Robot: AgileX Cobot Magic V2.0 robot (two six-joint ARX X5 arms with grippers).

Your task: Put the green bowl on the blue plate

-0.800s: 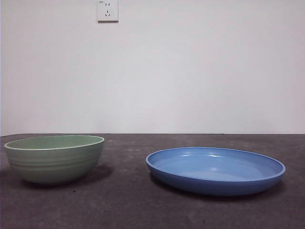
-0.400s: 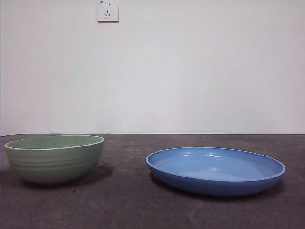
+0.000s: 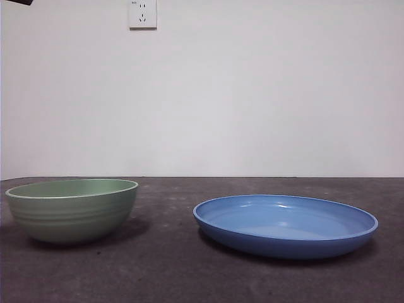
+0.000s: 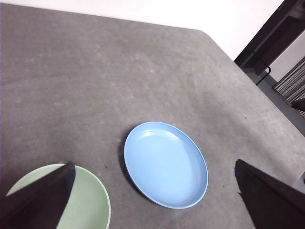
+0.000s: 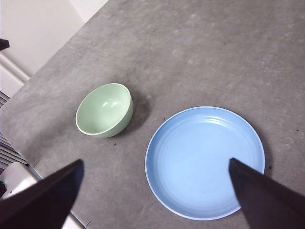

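The green bowl (image 3: 71,209) stands upright on the dark table at the left in the front view. The blue plate (image 3: 285,225) lies to its right, apart from it with bare table between. Both grippers hang high above the table. My left gripper (image 4: 154,163) is open with nothing in it, above the plate (image 4: 164,164) and the bowl (image 4: 88,200), and one of its jaws hides part of the bowl. Also open and holding nothing, my right gripper (image 5: 156,161) looks down on the bowl (image 5: 105,109) and the plate (image 5: 205,162).
The grey table (image 3: 183,271) ends at a white wall with a power outlet (image 3: 142,14). A black arm tip (image 3: 16,2) shows at the front view's top left corner. Dark furniture (image 4: 276,38) stands beyond the table's edge.
A black arm tip has come into the front view's top left corner. The bowl and the plate have not moved.
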